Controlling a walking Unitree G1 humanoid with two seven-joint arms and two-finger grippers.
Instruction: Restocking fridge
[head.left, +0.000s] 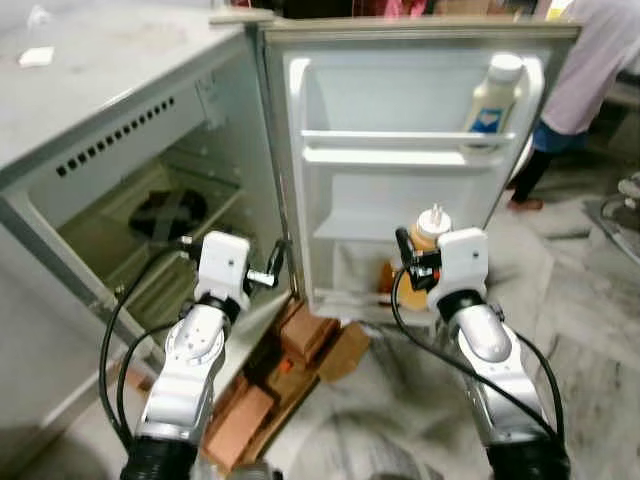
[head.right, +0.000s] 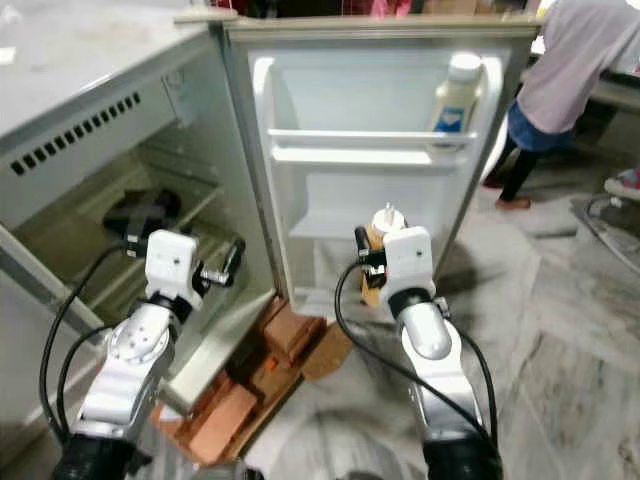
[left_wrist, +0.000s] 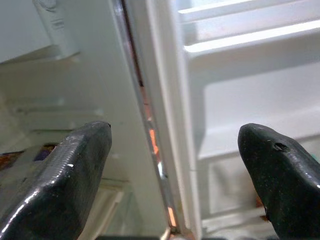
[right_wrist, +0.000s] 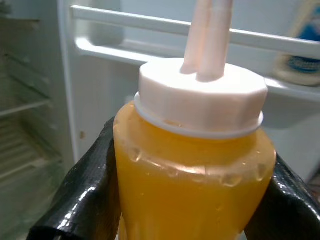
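Marble-patterned flooring and a grey-topped small fridge with its door swung fully open are shown from the head camera; a person in a pale top is seen standing beyond the door, at the robot's right. 1 white bottle with a blue label is already seated behind the rail of the upper door shelf, so that part of the restocking is judged complete. The lower door pocket appears unfilled, although its floor is partly hidden by the right arm. A dark object is visible inside the cabinet, but it cannot be identified.

The right gripper is clamped on an orange sauce bottle with a white nozzle cap (both black fingers are pressed against its sides in the right wrist view). This bottle is held upright in front of the lower half of the door, not yet inside any shelf. The left gripper is held with its fingers spread apart and nothing between them, close to the hinge edge of the cabinet.

Reddish bricks are seen under the fridge. Placement of the orange bottle is judged to remain.
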